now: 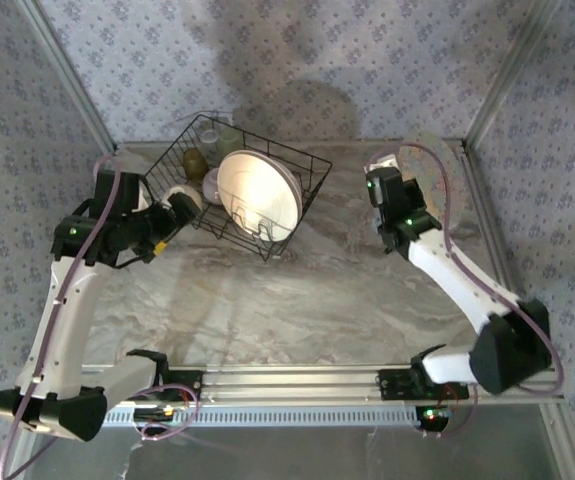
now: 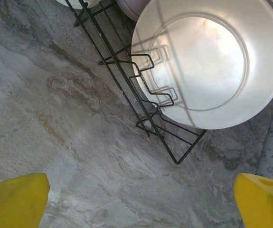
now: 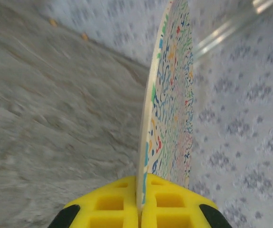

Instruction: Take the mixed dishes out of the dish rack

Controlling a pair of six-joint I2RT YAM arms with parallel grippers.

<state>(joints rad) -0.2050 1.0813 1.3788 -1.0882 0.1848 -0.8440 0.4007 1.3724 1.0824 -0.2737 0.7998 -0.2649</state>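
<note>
Marbled table (image 1: 297, 300); one squiggle-patterned plate (image 3: 167, 109) is gripped by the closed right tool (image 3: 140, 209), upper right. Left tool (image 2: 138, 199) is spread wide, empty. White plates (image 1: 257, 190) are left in the rack (image 1: 312, 180).

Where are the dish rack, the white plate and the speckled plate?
dish rack (image 2: 176, 161), left wrist view, corner wire
white plate (image 2: 202, 61), left wrist view, middle
speckled plate (image 3: 172, 104), right wrist view, patterned face

2 white arms (image 1: 67, 300), yellow fingertips (image 2: 13, 199)
</note>
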